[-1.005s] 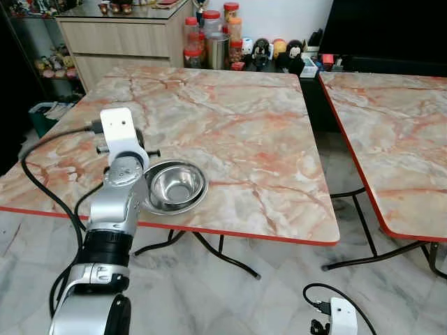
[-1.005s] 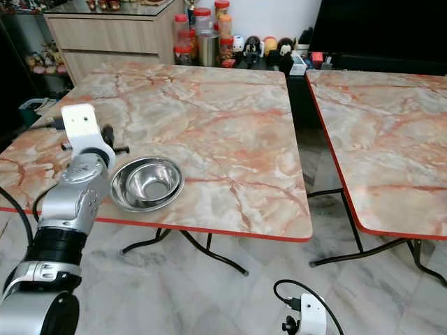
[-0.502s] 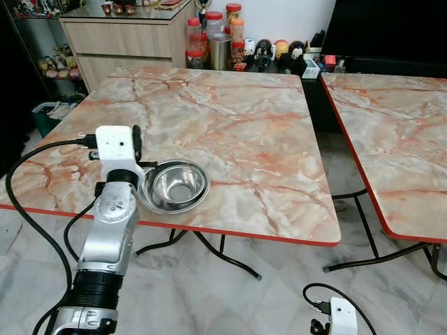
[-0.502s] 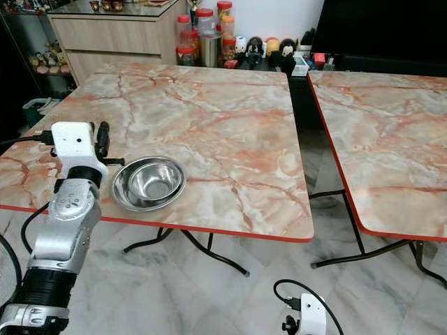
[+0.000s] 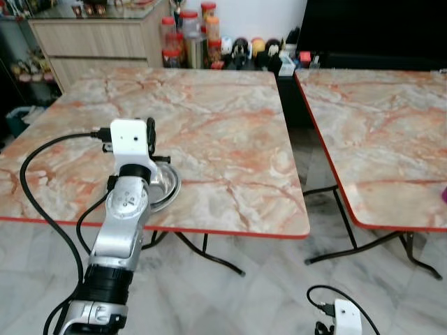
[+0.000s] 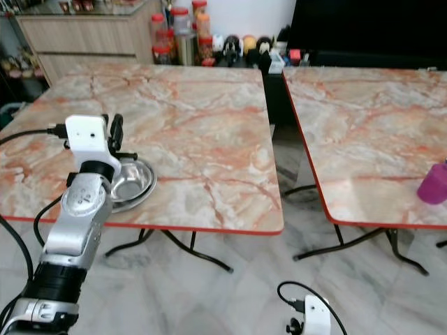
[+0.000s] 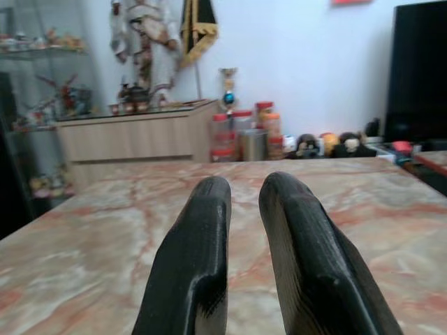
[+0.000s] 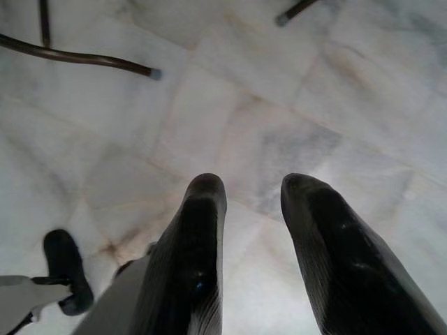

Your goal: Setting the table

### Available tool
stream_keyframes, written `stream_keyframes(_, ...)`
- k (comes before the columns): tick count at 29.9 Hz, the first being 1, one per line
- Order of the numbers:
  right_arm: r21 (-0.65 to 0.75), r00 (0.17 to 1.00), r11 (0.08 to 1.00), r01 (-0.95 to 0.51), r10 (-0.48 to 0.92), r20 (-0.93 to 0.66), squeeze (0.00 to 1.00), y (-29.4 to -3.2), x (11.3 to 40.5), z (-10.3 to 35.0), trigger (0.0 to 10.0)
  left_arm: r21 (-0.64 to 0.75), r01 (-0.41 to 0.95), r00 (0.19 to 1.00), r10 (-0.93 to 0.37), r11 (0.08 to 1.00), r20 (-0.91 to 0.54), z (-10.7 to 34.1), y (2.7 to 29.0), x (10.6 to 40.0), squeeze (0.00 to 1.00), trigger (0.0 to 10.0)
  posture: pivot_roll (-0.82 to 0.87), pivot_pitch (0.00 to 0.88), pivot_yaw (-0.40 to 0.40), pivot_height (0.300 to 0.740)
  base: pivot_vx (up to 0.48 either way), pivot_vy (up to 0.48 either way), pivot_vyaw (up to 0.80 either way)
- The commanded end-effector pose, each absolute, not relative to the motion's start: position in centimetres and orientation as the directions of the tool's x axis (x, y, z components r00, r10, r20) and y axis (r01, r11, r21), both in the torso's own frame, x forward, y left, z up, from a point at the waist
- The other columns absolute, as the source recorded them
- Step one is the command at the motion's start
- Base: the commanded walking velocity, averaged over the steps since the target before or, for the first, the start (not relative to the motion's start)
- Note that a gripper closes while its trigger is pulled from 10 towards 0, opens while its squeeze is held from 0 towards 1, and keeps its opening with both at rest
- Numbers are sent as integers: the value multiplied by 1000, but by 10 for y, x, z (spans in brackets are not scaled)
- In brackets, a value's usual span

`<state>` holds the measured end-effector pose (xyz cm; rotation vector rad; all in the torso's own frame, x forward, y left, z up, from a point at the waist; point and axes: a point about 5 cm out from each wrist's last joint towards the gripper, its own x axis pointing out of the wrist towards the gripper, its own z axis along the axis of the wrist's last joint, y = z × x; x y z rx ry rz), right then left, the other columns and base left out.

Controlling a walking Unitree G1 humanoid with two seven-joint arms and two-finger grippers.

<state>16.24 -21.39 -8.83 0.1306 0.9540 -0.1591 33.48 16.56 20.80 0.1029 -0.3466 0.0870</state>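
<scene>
A steel bowl [image 5: 166,183] sits upright near the front edge of the marble table [image 5: 223,118], its left part hidden behind my left forearm. My left gripper [image 7: 244,187] hovers low over the table just left of the bowl, pointing toward the far side. Its black fingers [image 5: 150,132] stand a narrow gap apart with nothing between them. My right arm hangs idle low at the right. Its gripper [image 8: 253,187] is open over the tiled floor.
A second marble table [image 5: 377,125] stands to the right across a narrow gap, with a purple cup [image 6: 434,183] at its front right. Jars and figurines [image 5: 209,42] line the back wall beside a wooden cabinet [image 5: 98,42]. Black table legs cross the floor below.
The whole view has swung right, bringing the purple cup into sight. My left wrist now covers more of the bowl than half a second ago. The bowl has not moved.
</scene>
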Motion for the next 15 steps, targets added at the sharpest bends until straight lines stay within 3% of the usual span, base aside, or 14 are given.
stream_keyframes(1, 33, 571, 981, 191, -84, -817, 0, -217, 162, -88, 10000, 90, -99, 936, 62, 991, 348, 208, 164, 335, 0, 10000, 42, 0, -21, 740, 0, -360, 0)
stream_keyframes(15, 32, 571, 981, 191, -84, -817, 0, -217, 162, -88, 10000, 93, -115, 929, 74, 989, 362, 212, 167, 333, 0, 10000, 49, 0, -24, 740, 0, -358, 0)
